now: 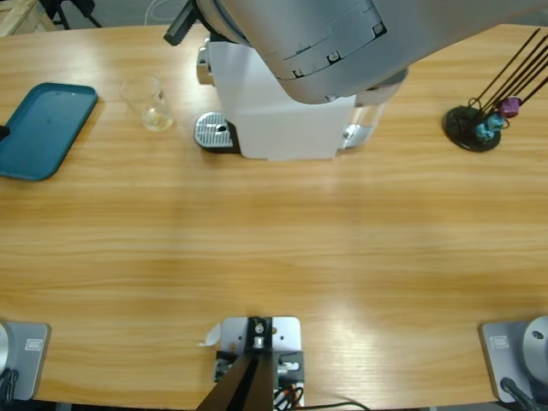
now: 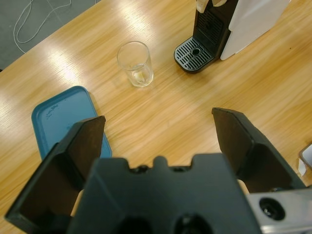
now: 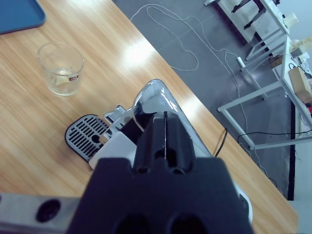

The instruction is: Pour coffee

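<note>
Clear glass tumbler [image 1: 151,103] stands empty at the upper left, beside the white pod coffee machine's [image 1: 278,111] slotted drip tray [image 1: 213,131] rather than on it, so you have no coffee to pour yet. Your right gripper [image 3: 165,127], jaws pressed together, hovers over the machine's chrome lever [image 3: 151,100]. Your left gripper [image 2: 158,134] hangs spread wide above bare table, facing the glass.

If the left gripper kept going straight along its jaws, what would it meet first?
Probably bare table between the glass and the teal tray; the open left gripper points just short of the glass, though depth is unclear.
</note>
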You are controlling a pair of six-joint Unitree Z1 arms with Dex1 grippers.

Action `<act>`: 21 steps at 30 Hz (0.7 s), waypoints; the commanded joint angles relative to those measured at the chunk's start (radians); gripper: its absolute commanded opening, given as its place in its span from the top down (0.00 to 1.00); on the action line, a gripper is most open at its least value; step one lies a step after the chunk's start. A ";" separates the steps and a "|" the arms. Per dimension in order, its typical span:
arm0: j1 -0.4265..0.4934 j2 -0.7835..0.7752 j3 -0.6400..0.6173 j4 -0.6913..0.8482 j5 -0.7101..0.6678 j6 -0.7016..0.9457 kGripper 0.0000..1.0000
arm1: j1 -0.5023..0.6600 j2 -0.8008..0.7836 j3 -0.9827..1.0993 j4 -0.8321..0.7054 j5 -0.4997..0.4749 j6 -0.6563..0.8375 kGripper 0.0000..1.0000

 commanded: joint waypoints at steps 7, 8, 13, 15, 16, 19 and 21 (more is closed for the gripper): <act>-0.009 -0.002 0.035 -0.009 -0.003 0.017 0.05 | -0.013 0.112 0.063 0.005 -0.003 0.007 1.00; -0.009 -0.001 0.036 -0.009 -0.003 0.017 0.05 | -0.014 0.114 0.062 0.004 -0.001 0.007 1.00; -0.009 -0.002 0.037 -0.009 -0.003 0.017 0.05 | -0.022 0.129 0.061 0.003 0.008 0.007 1.00; -0.009 -0.001 0.037 -0.009 -0.003 0.017 0.05 | -0.023 0.129 0.061 0.003 0.010 0.007 1.00; -0.009 -0.001 0.037 -0.009 -0.003 0.017 0.05 | -0.023 0.131 0.062 0.003 0.010 0.007 1.00; -0.009 -0.001 0.037 -0.009 -0.003 0.017 0.05 | -0.023 0.133 0.066 0.003 0.014 0.009 1.00; -0.009 -0.002 0.037 -0.009 -0.003 0.017 0.05 | -0.023 0.137 0.068 0.003 0.021 0.010 1.00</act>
